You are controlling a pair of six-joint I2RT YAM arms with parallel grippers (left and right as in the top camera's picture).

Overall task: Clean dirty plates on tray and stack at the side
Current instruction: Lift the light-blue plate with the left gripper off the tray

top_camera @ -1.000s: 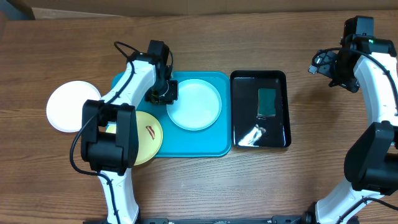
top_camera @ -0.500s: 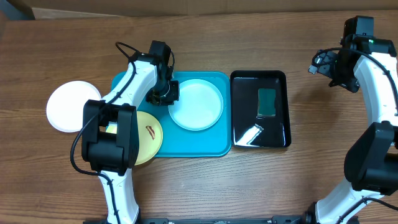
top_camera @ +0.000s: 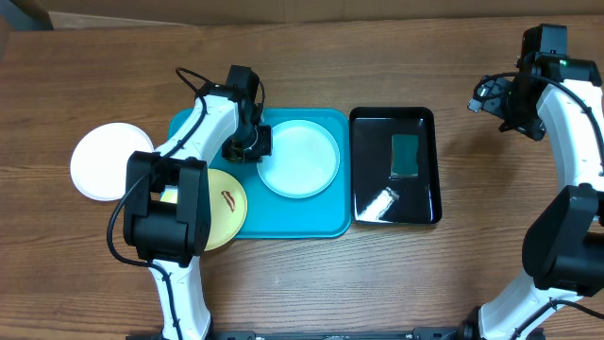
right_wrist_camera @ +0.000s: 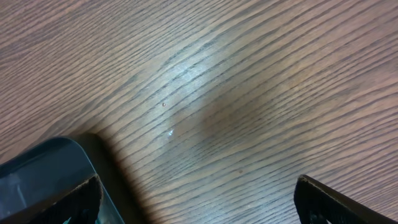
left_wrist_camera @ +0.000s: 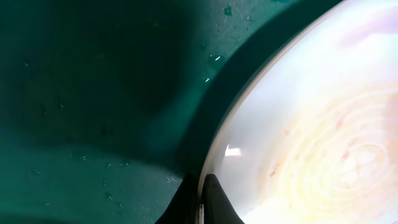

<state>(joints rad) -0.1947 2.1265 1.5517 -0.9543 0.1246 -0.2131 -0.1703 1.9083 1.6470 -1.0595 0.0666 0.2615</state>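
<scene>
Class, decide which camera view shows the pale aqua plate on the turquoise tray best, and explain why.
Overhead: the whole pale aqua plate shows, lying on the tray. The left wrist view gives only part of it, the rim pinched by the left claw. The right wrist view shows none of it.

Seemingly a robotics lab: left arm (top_camera: 200,123) and right arm (top_camera: 578,113) flank a table (top_camera: 453,283) (wood-grain top).

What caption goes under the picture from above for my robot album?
Left gripper pinches the rim of the pale aqua plate on the turquoise tray; right gripper hangs open over the table.
</scene>
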